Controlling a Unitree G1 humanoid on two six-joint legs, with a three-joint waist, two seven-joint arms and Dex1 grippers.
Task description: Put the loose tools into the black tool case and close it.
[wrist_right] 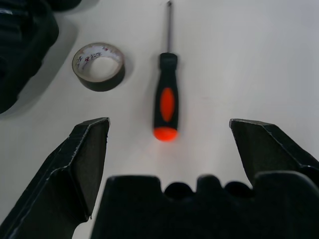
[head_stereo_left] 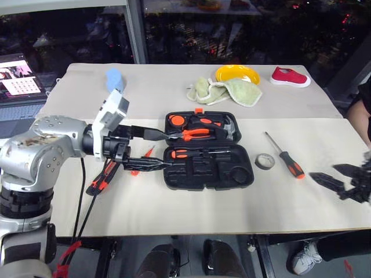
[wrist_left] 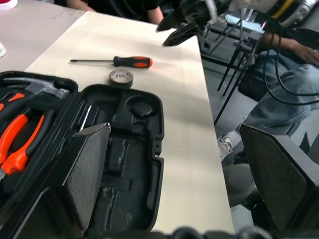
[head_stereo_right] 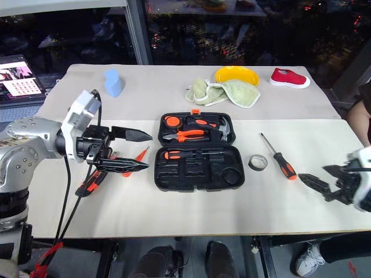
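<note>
Both our grippers, left gripper (head_stereo_right: 134, 150) and right gripper (wrist_right: 169, 134), gape empty; we should straddle the screwdriver (wrist_right: 166, 102) handle near the table's (head_stereo_left: 191, 208) right edge squarely.

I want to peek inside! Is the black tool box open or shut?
Open. The rectangular black plastic tool case lies flat, its two halves spread on the table, showing orange-handled pliers and empty moulded slots.

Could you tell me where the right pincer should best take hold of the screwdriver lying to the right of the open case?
Probably the thick black-and-orange handle of the screwdriver, from above. It lies flat, clear of the tape roll, handle end nearest the open right pincer, so the fingers can straddle its width. The thin shaft offers little to grip.
</note>
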